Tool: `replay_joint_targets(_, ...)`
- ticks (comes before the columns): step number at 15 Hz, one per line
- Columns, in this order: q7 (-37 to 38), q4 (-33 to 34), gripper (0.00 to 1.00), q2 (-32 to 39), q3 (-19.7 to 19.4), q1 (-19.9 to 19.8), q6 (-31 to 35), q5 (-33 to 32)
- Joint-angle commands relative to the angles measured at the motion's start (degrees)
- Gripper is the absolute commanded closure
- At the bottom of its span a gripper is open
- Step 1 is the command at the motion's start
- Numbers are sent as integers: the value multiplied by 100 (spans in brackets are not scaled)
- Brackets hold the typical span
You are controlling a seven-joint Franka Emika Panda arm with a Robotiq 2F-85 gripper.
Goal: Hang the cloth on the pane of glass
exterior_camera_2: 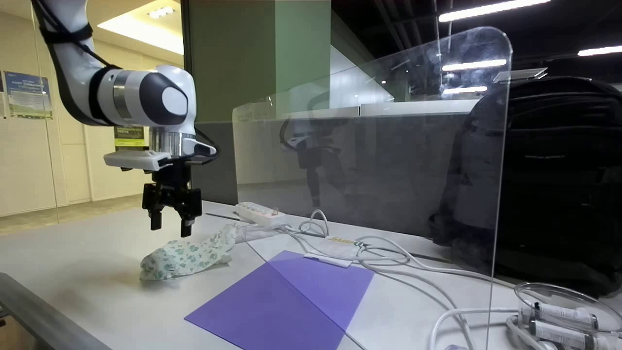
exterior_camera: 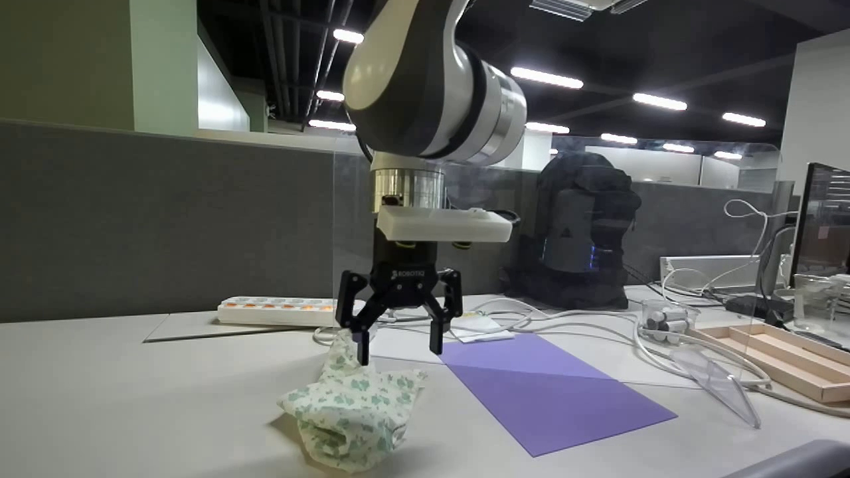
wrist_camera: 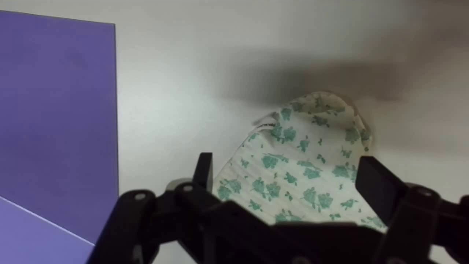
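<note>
While the tool is poised over the cloth, jaws spread wide and nothing gripped, the pick-up, it seems, is being lined up; a descent and a firm pinch of a raised fold are called for. Crumpled on the tabletop, thin-looking and green-flowered, the cloth is overlooked by a smooth, clear, round-cornered pane of glass, upright and undraped.

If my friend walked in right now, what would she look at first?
Probably the bright purple sheet lying flat on the white table. Next might come the black fingers, spread apart above the crumpled flowery cloth. After that, maybe the pane of glass, standing upright in front of the dark backpack, which shows right through it.
</note>
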Motion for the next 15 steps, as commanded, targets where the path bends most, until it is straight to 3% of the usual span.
replay_joint_targets(1, -281, 459, 0, 512, -68, 236, 36, 202)
replay_joint_targets(9, -459, 1053, 0, 1245, -258, 642, -67, 63)
replay_joint_targets(10, -494, 1100, 25, 1313, -254, 647, -73, 118)
replay_joint_targets(11, -508, 1134, 25, 1366, -267, 668, -73, 134)
replay_joint_targets(15, -598, 1241, 54, 1494, -225, 661, -122, 221)
